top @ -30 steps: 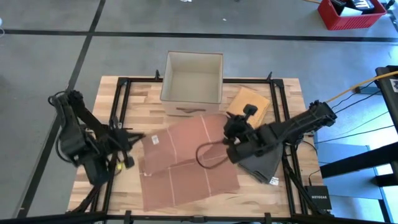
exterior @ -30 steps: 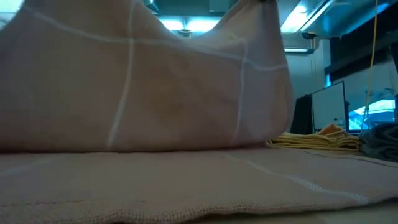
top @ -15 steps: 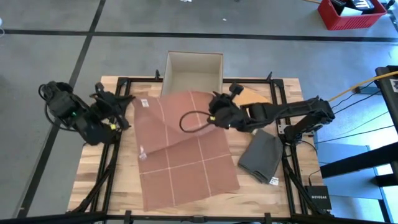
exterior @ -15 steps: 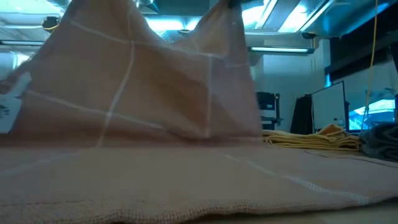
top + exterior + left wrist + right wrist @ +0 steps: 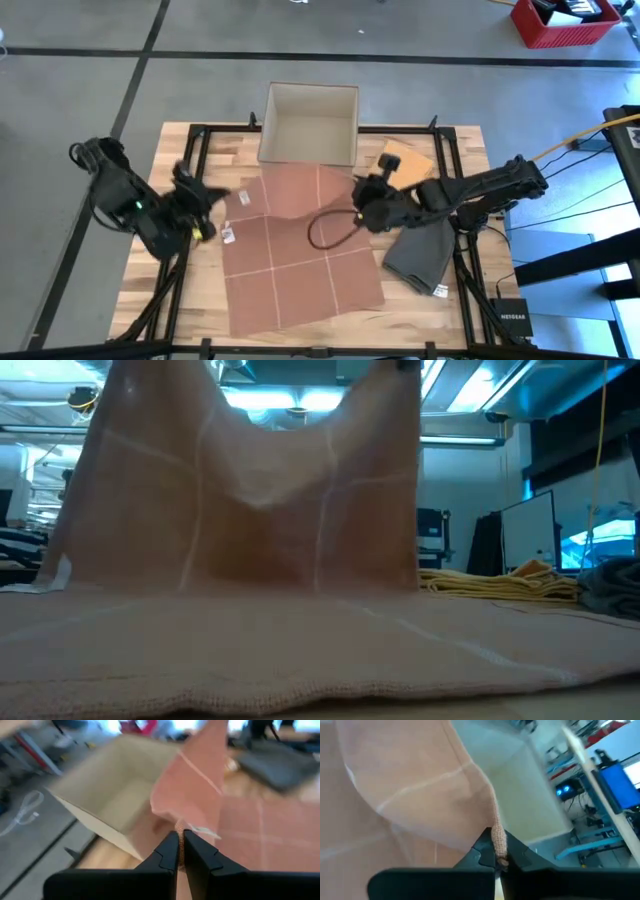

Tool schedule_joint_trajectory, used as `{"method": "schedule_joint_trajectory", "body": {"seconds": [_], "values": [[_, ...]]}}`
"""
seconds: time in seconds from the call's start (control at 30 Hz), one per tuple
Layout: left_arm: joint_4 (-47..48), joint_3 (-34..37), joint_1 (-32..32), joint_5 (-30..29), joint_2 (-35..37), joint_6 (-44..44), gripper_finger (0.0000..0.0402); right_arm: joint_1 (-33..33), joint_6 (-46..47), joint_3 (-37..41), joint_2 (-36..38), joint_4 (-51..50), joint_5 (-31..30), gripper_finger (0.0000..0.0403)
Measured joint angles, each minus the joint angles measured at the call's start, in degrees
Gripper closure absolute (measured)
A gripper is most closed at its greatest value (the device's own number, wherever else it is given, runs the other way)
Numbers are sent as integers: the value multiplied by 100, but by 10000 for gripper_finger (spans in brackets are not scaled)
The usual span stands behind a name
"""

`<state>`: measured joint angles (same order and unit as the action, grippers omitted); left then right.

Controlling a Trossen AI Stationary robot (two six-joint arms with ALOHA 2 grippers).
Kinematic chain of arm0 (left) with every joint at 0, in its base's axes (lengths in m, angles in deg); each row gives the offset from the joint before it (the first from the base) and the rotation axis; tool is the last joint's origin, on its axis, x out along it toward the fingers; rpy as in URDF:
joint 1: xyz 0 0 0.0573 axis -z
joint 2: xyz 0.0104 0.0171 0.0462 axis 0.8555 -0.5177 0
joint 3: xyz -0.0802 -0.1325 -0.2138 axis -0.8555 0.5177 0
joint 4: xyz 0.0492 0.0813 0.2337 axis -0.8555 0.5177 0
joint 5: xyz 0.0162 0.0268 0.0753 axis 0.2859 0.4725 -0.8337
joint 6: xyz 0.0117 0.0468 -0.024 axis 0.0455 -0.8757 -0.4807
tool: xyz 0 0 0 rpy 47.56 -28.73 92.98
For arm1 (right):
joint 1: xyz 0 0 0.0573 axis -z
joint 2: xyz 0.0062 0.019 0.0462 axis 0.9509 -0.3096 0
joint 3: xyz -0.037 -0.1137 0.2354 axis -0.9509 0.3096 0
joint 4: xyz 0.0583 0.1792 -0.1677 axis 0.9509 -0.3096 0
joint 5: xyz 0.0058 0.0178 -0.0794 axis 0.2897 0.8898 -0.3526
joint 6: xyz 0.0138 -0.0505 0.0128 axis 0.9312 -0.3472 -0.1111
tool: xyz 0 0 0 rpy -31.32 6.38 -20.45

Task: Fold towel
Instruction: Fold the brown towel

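1. While its near half lies flat on the wooden table [image 5: 190,310], the reddish-brown towel [image 5: 300,260] has its far edge raised in front of the open cardboard box [image 5: 310,122], so the cloth hangs as a sagging curtain in the low view.
2. The left tool [image 5: 180,847] is pressed together on one far corner of the towel, and the right tool [image 5: 496,851] pinches the other far corner just as tightly.
3. The step in hand looks like carrying that raised edge over to the near edge to make the first fold.
4. To do it well, both tools should travel level and at one pace, keeping the edge taut so the sag between them flattens.
5. The corners should be set down squarely on the near corners before either pinch loosens.
6. A folded grey cloth [image 5: 420,255] and a folded yellow cloth [image 5: 405,160] lie beside the towel on the right, clear of the fold path.
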<state>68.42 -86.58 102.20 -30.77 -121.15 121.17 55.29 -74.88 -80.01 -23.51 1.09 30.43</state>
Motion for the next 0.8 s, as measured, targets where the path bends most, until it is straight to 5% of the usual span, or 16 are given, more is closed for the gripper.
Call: {"method": "schedule_joint_trajectory", "body": {"seconds": [0.2, 0.57, 0.8], "values": [[54, 0, 579, 825, -812, 579, 389, -605, 853, 748, 27, -457, 340, 398], [45, 0, 1819, 1395, -1812, 1660, 389, -1608, 1615, 1290, 24, -626, 444, 398], [-98, 0, 2342, 1531, -2228, 2339, 389, -2092, 1654, 1298, 24, -527, 1126, 398]]}}
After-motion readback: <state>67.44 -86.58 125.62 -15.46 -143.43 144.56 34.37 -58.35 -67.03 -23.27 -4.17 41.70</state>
